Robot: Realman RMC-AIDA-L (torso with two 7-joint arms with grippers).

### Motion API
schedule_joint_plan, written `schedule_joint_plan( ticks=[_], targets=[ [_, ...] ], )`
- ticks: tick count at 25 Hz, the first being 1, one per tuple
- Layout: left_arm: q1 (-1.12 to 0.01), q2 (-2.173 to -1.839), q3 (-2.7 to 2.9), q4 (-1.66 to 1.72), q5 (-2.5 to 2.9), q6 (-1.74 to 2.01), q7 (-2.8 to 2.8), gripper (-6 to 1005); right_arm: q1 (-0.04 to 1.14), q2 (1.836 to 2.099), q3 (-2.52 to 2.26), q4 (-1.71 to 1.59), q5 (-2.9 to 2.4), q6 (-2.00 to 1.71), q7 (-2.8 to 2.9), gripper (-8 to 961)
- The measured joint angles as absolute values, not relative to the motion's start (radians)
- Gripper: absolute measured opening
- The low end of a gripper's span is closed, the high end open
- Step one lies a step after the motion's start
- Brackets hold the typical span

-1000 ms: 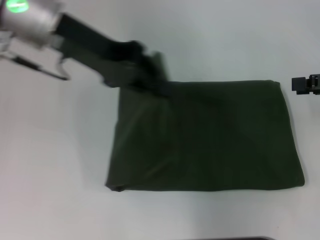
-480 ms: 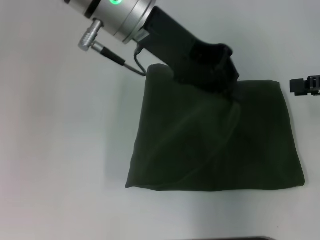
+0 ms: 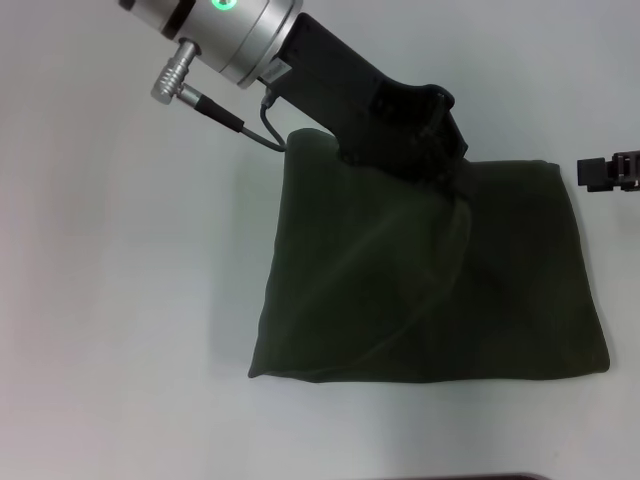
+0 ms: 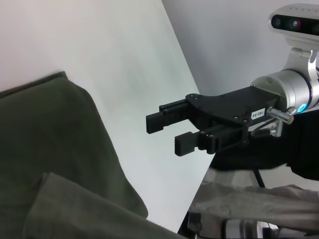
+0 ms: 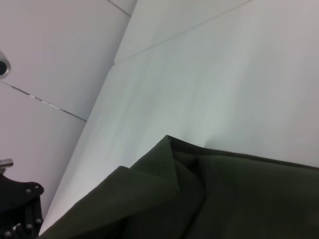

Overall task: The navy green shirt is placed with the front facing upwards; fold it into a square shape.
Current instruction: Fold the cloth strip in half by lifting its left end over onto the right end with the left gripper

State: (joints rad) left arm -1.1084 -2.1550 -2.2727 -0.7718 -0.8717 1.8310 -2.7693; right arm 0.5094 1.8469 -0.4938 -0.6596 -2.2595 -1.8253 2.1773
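Observation:
The navy green shirt (image 3: 500, 290) lies folded on the white table, plain dark olive side up, with no lettering showing. My left gripper (image 3: 440, 165) is over its far edge near the middle, shut on a lifted flap of the shirt that drapes down from it. The shirt's left part is doubled over to the right. The shirt also shows in the left wrist view (image 4: 50, 129) and in the right wrist view (image 5: 224, 199). My right gripper (image 3: 603, 172) is parked just off the shirt's far right corner. It shows open and empty in the left wrist view (image 4: 174, 132).
The white table (image 3: 120, 300) surrounds the shirt, with bare surface to the left and beyond the far edge. The left arm's silver wrist and cable (image 3: 225, 110) hang over the table's far left part. The table's near edge (image 3: 480, 476) is close below the shirt.
My left gripper has carried the shirt's left far corner to the right, over the shirt, narrowing it. In the last half second it barely moved. The right gripper stayed still.

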Motion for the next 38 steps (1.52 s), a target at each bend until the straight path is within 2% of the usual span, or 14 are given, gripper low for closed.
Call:
schedule_joint_plan(
  ticks=[12, 15, 21, 24, 29, 38],
  targets=[
    [-1.1, -2.15, -2.271, -0.772, -0.863, 1.837, -2.767, 32, 0.5, 1.847, -0.496, -0.655, -2.259, -1.826, 2.178, 637],
    [-1.057, -2.114, -2.271, -0.78, -0.846, 1.839, -2.767, 32, 0.498, 1.847, -0.496, -0.657, -2.259, -1.826, 2.178, 637],
    [-0.929, -1.995, -2.281, -0.779, -0.837, 1.782, -2.771, 32, 0.496, 1.847, -0.495, -0.659, -2.259, -1.825, 2.178, 638],
    [-0.878, -1.95, -2.277, -0.77, -0.834, 1.75, -2.766, 31, 0.501, 1.847, -0.496, -0.66, -2.26, -1.825, 2.179, 638],
    [-0.824, -1.929, -2.273, -0.779, -0.755, 1.735, -2.75, 31, 0.505, 1.847, -0.504, -0.661, -2.261, -1.825, 2.195, 638],
    [-0.784, -1.918, -2.288, -0.782, -0.69, 1.724, -2.717, 31, 0.509, 1.847, -0.506, -0.661, -2.281, -1.821, 2.201, 638]
  ],
)
